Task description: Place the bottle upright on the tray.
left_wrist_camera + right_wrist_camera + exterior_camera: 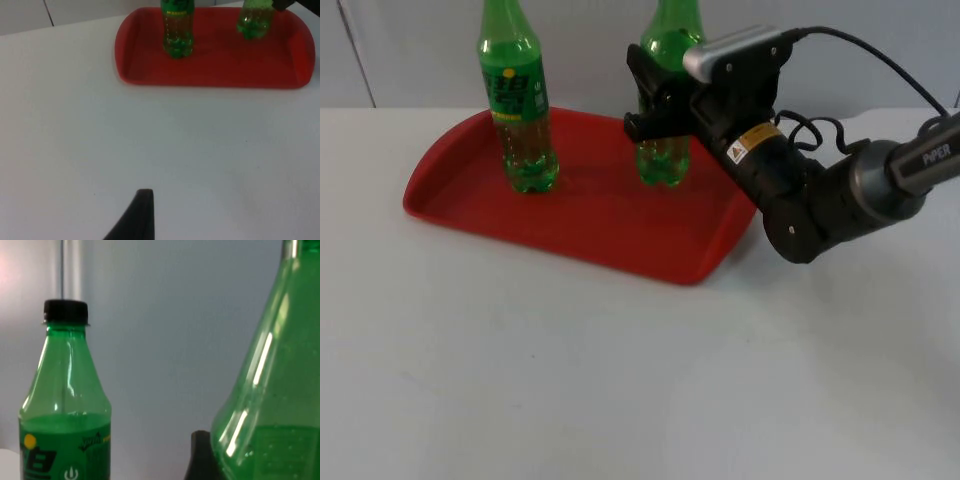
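Note:
A red tray (610, 225) lies on the white table with one green bottle standing upright on it and another held just above it. The left bottle (518, 100) has a black cap and a green label, and also shows in the right wrist view (65, 405). My right gripper (655, 100) is shut on the right bottle (663, 160) near its shoulder, with the bottle's base just above the tray floor. In the right wrist view this bottle (275, 405) is close against a black fingertip (200, 457). My left gripper (142, 217) waits over bare table in front of the tray (210, 75).
The right arm (830, 190) reaches over the tray's right end. White table top stretches in front of the tray. A grey partition wall stands close behind the bottles.

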